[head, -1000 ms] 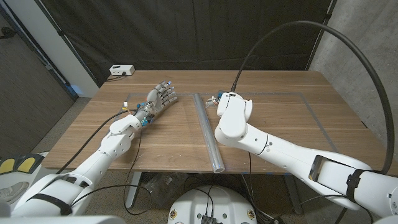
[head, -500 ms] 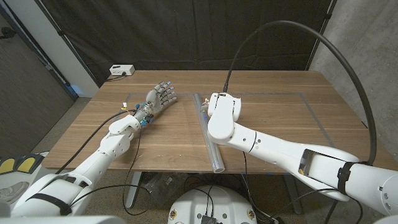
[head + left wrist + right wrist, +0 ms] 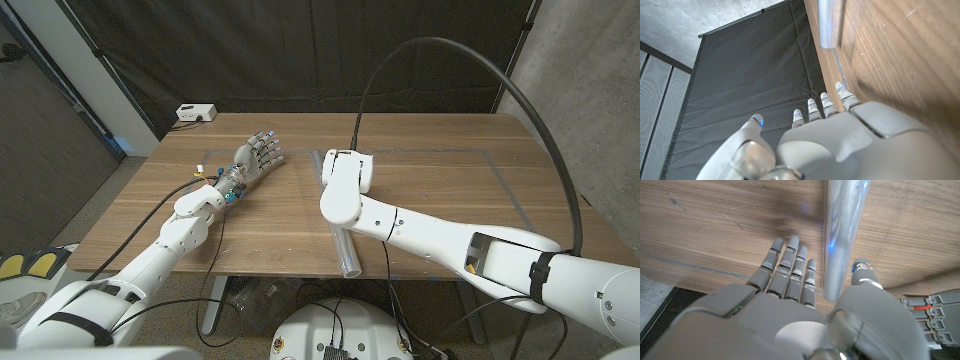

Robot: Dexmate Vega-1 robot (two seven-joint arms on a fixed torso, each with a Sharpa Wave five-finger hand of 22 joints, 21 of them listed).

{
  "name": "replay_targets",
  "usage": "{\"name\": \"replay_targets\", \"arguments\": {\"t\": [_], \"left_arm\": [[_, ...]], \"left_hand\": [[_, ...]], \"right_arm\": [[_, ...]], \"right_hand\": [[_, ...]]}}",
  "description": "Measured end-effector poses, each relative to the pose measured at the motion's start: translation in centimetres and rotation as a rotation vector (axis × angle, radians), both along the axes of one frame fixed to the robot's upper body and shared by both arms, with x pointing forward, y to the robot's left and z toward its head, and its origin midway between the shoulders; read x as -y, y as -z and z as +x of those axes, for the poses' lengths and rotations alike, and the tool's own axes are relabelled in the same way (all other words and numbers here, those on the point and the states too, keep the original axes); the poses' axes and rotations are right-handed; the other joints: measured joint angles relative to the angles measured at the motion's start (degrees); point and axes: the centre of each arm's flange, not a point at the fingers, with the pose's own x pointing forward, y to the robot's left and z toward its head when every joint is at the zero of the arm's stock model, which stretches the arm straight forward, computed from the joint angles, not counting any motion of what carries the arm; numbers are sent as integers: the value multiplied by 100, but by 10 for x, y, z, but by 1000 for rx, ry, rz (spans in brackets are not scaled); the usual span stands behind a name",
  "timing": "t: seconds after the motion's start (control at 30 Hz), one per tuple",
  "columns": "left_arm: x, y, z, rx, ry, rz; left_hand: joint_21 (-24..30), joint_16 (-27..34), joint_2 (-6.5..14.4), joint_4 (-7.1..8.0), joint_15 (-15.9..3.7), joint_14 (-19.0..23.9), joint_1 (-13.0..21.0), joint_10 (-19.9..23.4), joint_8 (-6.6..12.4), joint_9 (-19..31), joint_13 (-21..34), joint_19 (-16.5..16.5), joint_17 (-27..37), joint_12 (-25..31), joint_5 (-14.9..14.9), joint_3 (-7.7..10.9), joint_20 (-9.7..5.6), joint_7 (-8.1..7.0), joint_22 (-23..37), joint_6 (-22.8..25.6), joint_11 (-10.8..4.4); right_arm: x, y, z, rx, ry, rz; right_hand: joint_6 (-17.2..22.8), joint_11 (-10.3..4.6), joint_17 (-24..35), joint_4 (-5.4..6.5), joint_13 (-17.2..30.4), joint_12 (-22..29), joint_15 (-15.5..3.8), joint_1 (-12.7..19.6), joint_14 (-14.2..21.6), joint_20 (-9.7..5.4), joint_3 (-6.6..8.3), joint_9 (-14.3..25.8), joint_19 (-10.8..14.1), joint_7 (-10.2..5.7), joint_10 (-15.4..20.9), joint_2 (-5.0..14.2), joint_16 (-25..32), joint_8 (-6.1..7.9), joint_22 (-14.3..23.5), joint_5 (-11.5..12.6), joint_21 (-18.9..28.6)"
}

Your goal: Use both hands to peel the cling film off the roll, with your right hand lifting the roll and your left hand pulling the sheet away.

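Swung leftward across the bench (image 3: pixel 440 195) over the last second, right hand (image 3: pixel 805 315) now over the far end of the cling film roll (image 3: pixel 334 216), wrist housing covering part of it from the head camera. Left hand (image 3: pixel 262 155) unmoved, parked well to the roll's left with fingers (image 3: pixel 268 141) extended and slightly apart, holding nothing.

Roll lying lengthwise down the middle of the bench, running from the far part toward the near edge, near end open and just short of that edge. Seen from the right wrist: fingers (image 3: pixel 787 267) spread on one side of the tube, thumb on the other, straddling it without yet closing. Contact with the film cannot be told. Probably set this way so that a closing grip wraps the cylinder and lifts one end, as the task asks of this hand.

Seen from the left wrist: roll (image 3: pixel 829 22) ahead of the fingertips (image 3: pixel 826 100), apart from them. Likely kept waiting there, on the side from which the sheet is to be drawn once the roll is raised. No loose film edge discernible.
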Motion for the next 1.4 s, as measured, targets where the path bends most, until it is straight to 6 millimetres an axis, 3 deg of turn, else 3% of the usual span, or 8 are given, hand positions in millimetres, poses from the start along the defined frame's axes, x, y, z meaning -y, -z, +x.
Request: {"name": "replay_targets", "arguments": {"t": [0.27, 0.4, 0.67, 1.03, 1.2, 1.4], "left_arm": [[0, 0, -1, 2, 0, -1], [0, 0, -1, 1, -1, -1], [-1, 0, 0, -1, -1, -2], [-2, 0, 1, -3, -3, -3], [-3, 0, 1, -5, -4, -4], [-4, 0, 3, -7, -4, -6]], "left_hand": [[0, 0, 0, 0, 0, 0, 0, 0, 0, 0, 0, 0, 0, 0, 0, 0, 0, 20, 0, 20, 0], [0, 0, 0, 24, 0, 0, 0, 0, 0, 0, 0, 0, 0, 0, 0, -23, -1, 20, -1, 20, 0], [0, 0, 0, 23, 0, 0, 0, 0, 0, -1, -1, -1, 0, 0, 0, -23, -1, 19, -1, 20, 0], [0, 0, 0, 23, 0, 0, 0, 0, 0, -1, -1, 22, -1, 0, 0, -22, 21, 19, -1, 19, 0], [0, 0, 0, 23, 0, -1, 0, 0, 0, -1, -1, 21, 28, 0, 0, -23, 21, 20, -1, 19, 0], [0, 0, 0, 23, 24, 24, 0, 0, 0, -1, -1, 21, 28, 0, 0, -22, 20, 19, -1, 19, 0]], "right_arm": [[-4, 4, 3, -49, 17, -15], [-6, 4, 6, -55, 31, -28], [-16, 10, 9, -28, 69, -74], [-23, 17, 16, -24, 109, -110], [-25, 21, 21, -20, 125, -126], [-28, 26, 26, 3, 135, -140]], "right_hand": [[71, 40, 116, 58, 28, 34, -29, -132, 259, 74, -121, 0, 116, 11, 226, -16, 196, 0, 76, 0, 121], [226, -43, 236, 16, 66, 122, -90, -127, 476, 62, -210, 0, 185, -22, 429, -22, 407, 0, 141, 24, 221], [585, -296, 689, -122, 239, 370, -232, 110, 976, -30, -477, 26, 277, -155, 955, -258, 1061, 34, 358, 130, 513], [763, -369, 1150, -156, 437, 533, -295, 296, 1213, -33, -635, 62, 358, -184, 1169, -297, 1613, 32, 588, 214, 791], [1048, -470, 1709, -186, 698, 797, -343, 668, 1400, -94, -762, 152, 422, -258, 1493, -241, 2226, 78, 862, 313, 1107], [1608, -589, 2411, -193, 1132, 1245, -398, 1097, 1564, -174, -883, 259, 502, -305, 1960, -128, 2994, 240, 1273, 339, 1609]]}}
